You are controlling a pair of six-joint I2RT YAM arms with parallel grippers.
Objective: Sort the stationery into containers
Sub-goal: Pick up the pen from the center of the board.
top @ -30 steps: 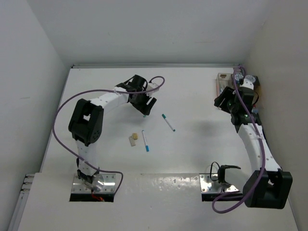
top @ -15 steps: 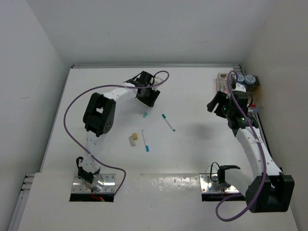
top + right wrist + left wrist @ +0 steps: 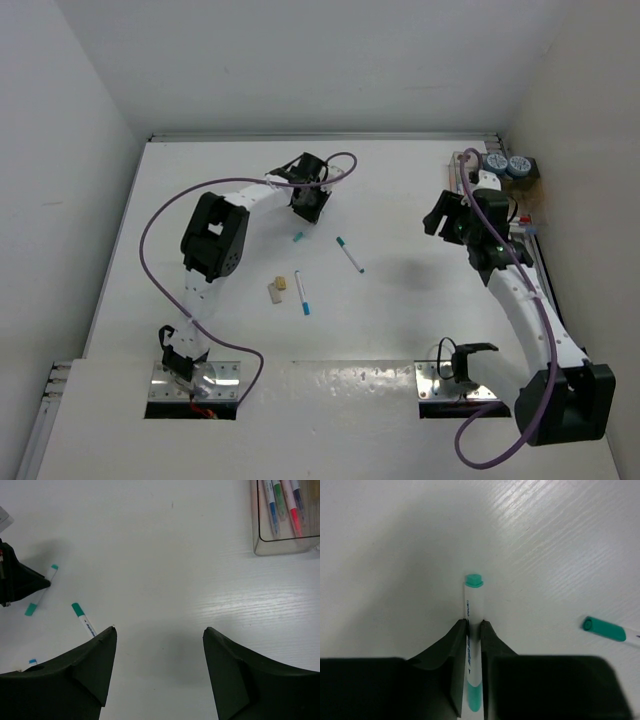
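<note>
Top view: the left gripper (image 3: 306, 207) is on a teal pen (image 3: 298, 237) mid-table; the right gripper (image 3: 440, 216) is well to its right. Left wrist: jaws pinch the pen, its long axis pointing straight out between them. Right wrist: jaws spread, empty; the clear box (image 3: 285, 549) lies far-right, nearer this arm.

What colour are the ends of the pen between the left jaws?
Both ends of the pen are teal, barrel white; best seen in left wrist view.
</note>
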